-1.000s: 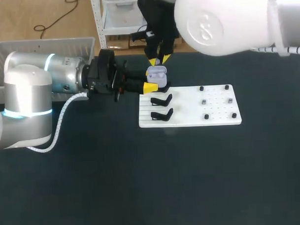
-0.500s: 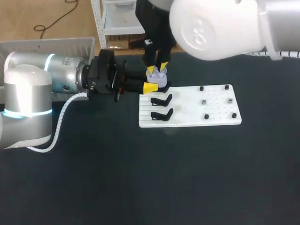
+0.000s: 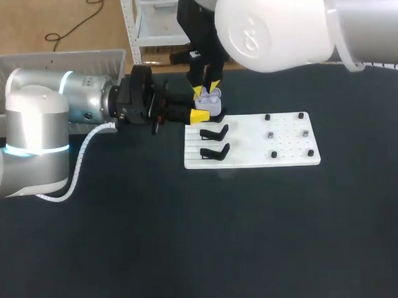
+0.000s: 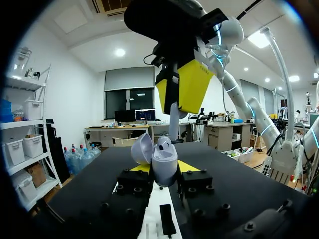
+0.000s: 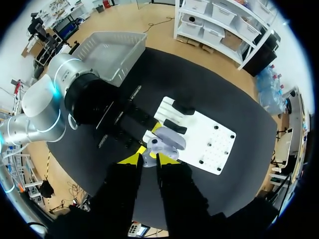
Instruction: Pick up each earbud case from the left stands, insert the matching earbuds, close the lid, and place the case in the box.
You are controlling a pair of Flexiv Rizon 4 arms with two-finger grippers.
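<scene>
head view: the left gripper (image 3: 206, 110), reaching in from 9 o'clock, is clamped on the lavender earbud case (image 3: 209, 104) at the white board's (image 3: 251, 147) 11 o'clock corner. the right gripper (image 3: 205, 90) hangs right over the case, and i cannot tell whether it grips anything. two dark stands (image 3: 215, 131) on the board's 9 o'clock side carry no pale case. small pegs (image 3: 271, 135) sit toward 3 o'clock. the box (image 3: 52, 62) lies at 10 o'clock.

left wrist view: the case (image 4: 164, 160) is pinched from both sides by the left gripper (image 4: 163, 169), lid open. a slim grey piece (image 4: 174, 119) hangs under the right gripper (image 4: 179, 89) toward it.

right wrist view: the open case (image 5: 169, 138) lies just under the right gripper (image 5: 149, 164).

i judge earbud insertion is underway. lid closing and boxing remain.
</scene>
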